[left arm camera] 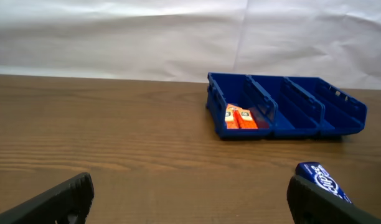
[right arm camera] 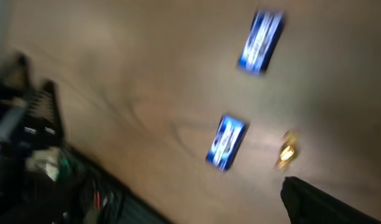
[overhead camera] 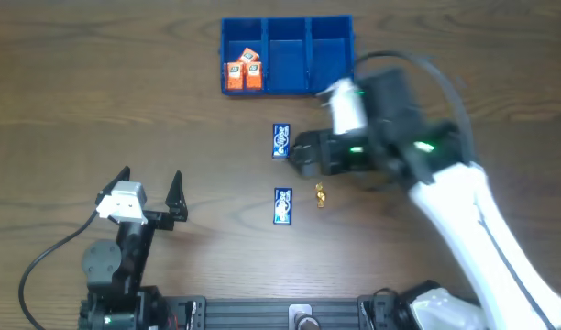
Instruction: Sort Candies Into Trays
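A blue plastic tray with three bins sat on the brown wooden table. Small orange candy boxes lay in its left bin. One flat blue candy packet lay just beside the right claw. Another blue packet lay near a tiny gold candy. The left claw was spread apart and held nothing. The right claw was apart too.

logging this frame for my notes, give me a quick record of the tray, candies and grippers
tray: blue, three compartments, far side of the table
in tray: orange candies, left compartment only
loose on table: two blue packets, one gold candy
left gripper: open, empty, away from the candies
right gripper: near the blue packets
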